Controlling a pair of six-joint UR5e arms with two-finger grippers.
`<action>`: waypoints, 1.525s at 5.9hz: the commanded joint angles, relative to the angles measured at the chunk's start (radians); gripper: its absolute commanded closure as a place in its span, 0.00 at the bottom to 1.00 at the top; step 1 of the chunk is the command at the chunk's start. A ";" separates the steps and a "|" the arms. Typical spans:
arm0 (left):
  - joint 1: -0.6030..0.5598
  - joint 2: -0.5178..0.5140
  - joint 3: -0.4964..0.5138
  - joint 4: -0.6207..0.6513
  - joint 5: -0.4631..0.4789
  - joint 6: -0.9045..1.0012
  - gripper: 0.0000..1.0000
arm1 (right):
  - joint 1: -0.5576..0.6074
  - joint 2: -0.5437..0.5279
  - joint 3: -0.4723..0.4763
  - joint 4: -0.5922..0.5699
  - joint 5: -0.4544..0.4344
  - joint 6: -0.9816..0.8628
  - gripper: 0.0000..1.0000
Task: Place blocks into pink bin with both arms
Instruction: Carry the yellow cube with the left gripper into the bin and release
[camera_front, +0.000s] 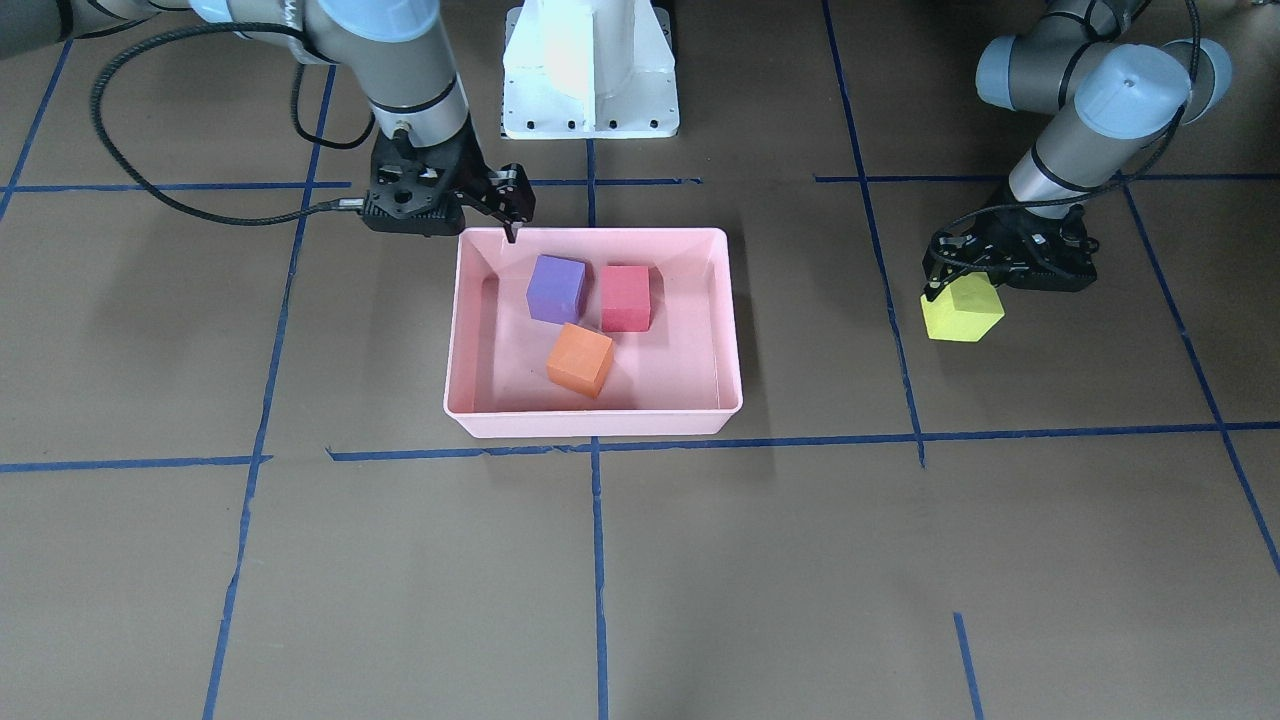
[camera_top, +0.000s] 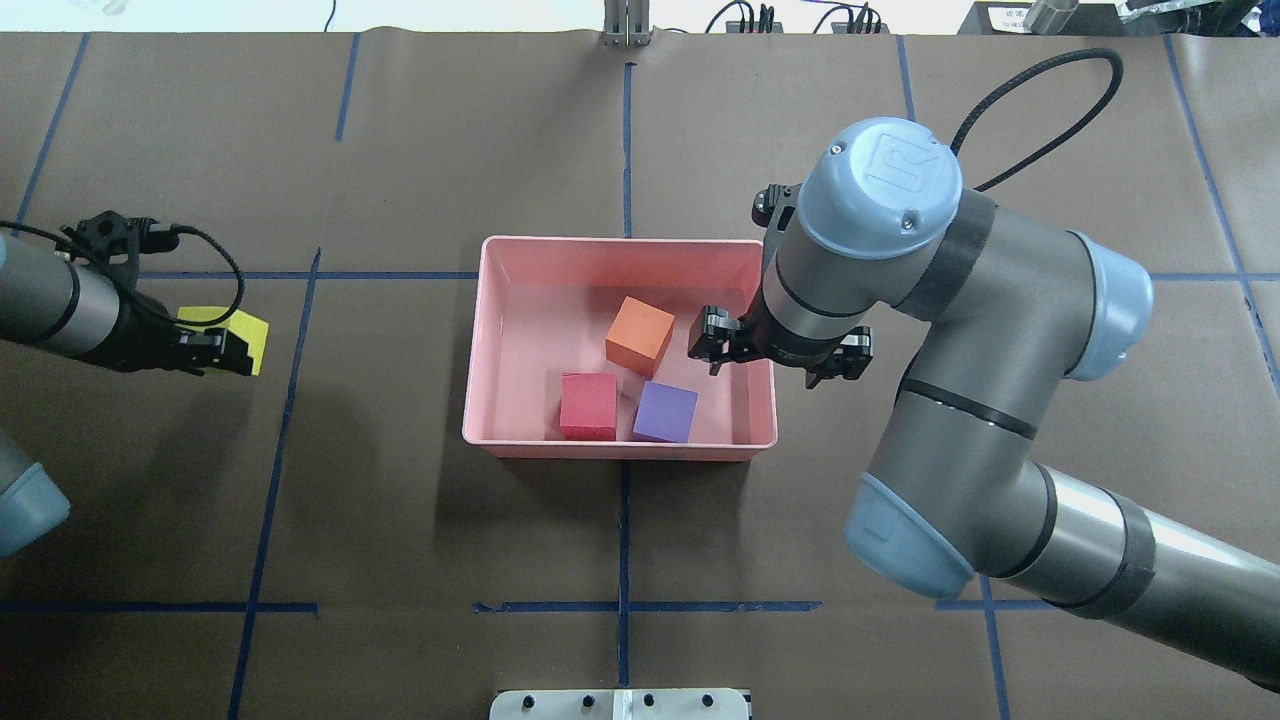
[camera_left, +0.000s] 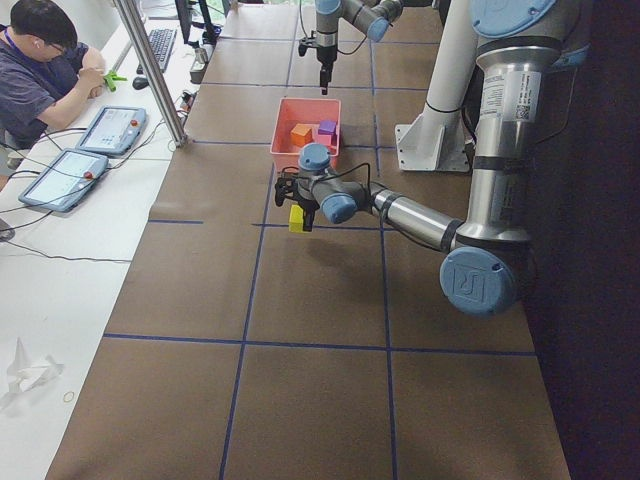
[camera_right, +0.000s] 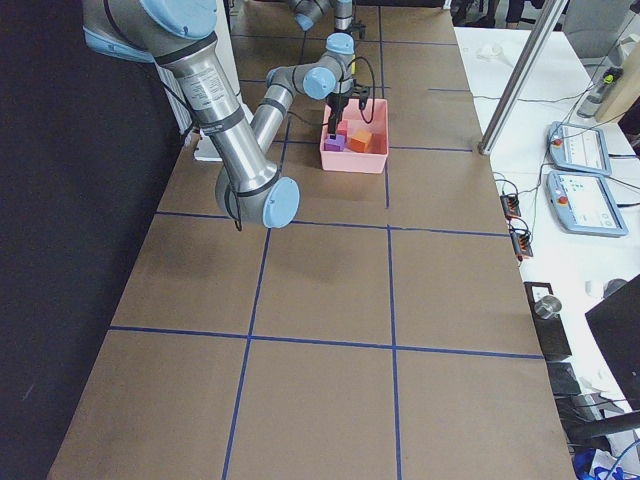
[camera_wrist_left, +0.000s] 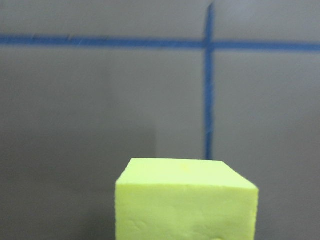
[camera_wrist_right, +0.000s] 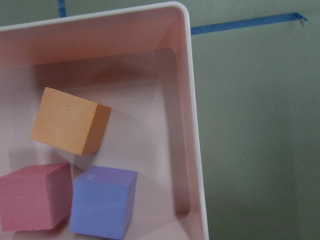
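Note:
The pink bin (camera_front: 590, 425) sits mid-table and holds the purple cube (camera_front: 556, 288), the pink-red cube (camera_front: 626, 297) and the orange cube (camera_front: 580, 359). They also show in the right wrist view: bin rim (camera_wrist_right: 192, 100), purple cube (camera_wrist_right: 102, 202), orange cube (camera_wrist_right: 67, 120). My right gripper (camera_front: 450, 222) hangs open and empty over the bin's corner nearest the robot, one finger (camera_top: 712, 340) above the rim. My left gripper (camera_front: 965, 290) is shut on the yellow-green cube (camera_front: 962, 312) and holds it just above the table, well to the bin's side. The cube fills the bottom of the left wrist view (camera_wrist_left: 187, 200).
The white pedestal base (camera_front: 590, 70) stands behind the bin. Blue tape lines (camera_front: 598, 560) cross the brown table. In the exterior left view an operator (camera_left: 45, 70) sits at a side bench with tablets, beside a metal pole (camera_left: 150, 70).

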 joint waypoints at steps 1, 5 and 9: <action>-0.003 -0.228 -0.024 0.219 0.000 -0.009 0.76 | 0.084 -0.074 0.020 0.002 0.015 -0.206 0.00; 0.189 -0.615 0.076 0.485 0.097 -0.183 0.41 | 0.311 -0.252 0.046 0.005 0.164 -0.579 0.00; 0.130 -0.455 -0.034 0.487 0.132 0.048 0.00 | 0.441 -0.380 0.063 0.005 0.231 -0.815 0.00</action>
